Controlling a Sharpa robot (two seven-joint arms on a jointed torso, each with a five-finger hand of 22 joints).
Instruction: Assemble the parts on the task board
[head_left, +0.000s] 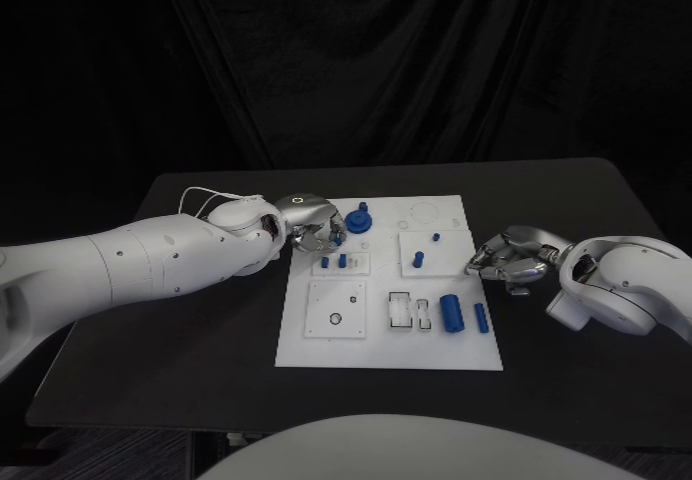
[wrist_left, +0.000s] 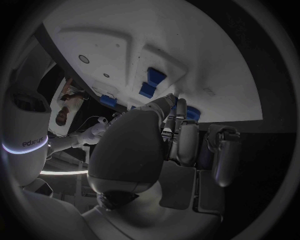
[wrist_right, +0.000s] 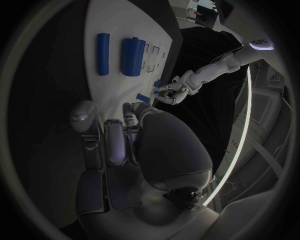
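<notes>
— Head view first: where do you see the task board (head_left: 335, 352)?

— Flat in the middle of the black desk (head_left: 173, 330), a white plate with small square panels on it. Everything else I place against it.

— And the blue parts?

— A round blue part (head_left: 359, 221) stands near the board's far left corner. Two short pegs (head_left: 333, 263) stand in a panel just nearer than it, and another peg (head_left: 418, 258) stands in a panel toward the board's middle. A thick cylinder (head_left: 451, 311) and a thin rod (head_left: 480, 318) lie side by side near the board's near right corner.

— The left robot hand (head_left: 312, 226)?

— It sits at the board's far left edge, fingers curled right beside the round blue part. Whether they actually grip it, I cannot tell.

— The right robot hand (head_left: 503, 258)?

— Just off the board's right edge, over the desk, fingers curled in, nothing in them that I can see.
</notes>
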